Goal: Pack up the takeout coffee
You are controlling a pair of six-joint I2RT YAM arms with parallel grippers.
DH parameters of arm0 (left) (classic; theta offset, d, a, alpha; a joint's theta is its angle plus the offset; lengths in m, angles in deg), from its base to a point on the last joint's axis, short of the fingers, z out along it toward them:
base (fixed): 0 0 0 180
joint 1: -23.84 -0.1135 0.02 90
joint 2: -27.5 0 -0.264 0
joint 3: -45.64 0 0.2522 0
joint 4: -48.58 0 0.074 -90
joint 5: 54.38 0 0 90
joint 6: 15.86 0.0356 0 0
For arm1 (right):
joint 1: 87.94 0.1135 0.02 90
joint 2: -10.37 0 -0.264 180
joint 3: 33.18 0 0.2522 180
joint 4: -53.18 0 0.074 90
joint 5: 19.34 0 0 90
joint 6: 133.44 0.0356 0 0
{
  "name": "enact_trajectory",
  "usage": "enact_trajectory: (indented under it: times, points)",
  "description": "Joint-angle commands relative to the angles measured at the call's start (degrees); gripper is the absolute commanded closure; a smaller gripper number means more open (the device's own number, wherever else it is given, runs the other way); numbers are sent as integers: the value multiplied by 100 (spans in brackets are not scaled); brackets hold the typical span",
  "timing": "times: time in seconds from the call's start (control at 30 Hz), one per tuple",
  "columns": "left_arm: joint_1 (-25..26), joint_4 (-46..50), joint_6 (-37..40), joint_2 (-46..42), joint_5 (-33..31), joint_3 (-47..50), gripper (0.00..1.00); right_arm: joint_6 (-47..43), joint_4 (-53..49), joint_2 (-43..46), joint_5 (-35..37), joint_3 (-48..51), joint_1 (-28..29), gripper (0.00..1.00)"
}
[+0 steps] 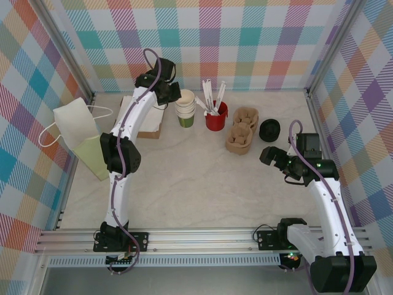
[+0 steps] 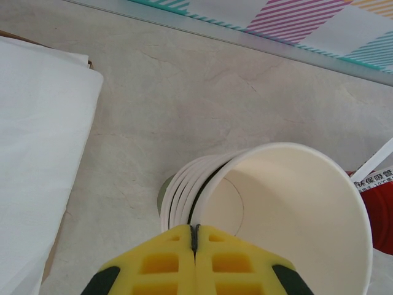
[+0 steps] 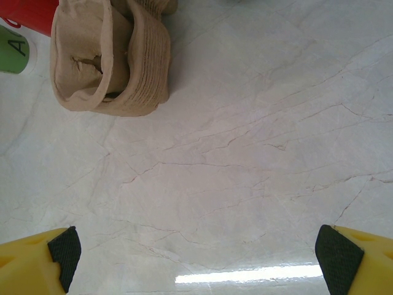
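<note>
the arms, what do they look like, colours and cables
The left arm and right arm have white links with black joints and a purple cable running along each. The left gripper and right gripper have yellow fingers; black pads show on the right one.

Your left arm [image 1: 126,132] extended far forward across the table, the left gripper [image 2: 195,261] with its yellow fingers pressed together. Your right arm [image 1: 325,190] was bent at the elbow, the right gripper [image 3: 199,252] spread wide, angled down and leftward.

One cup stack [image 1: 185,107], one carrier stack [image 1: 238,140]
</note>
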Motion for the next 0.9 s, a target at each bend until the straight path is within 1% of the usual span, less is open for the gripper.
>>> enact_trajectory:
  times: [0.0,0.47,0.87]
  points:
    - [29,97,-20,-514,24,-249,100,-21,17,11,-26,-14,-16,0]
    - [-6,-21,-191,-915,94,-306,100,-2,-87,46,-36,-113,-14,0]
    - [-20,-41,-163,-1758,379,-263,100,35,-162,89,-68,-259,-14,0]
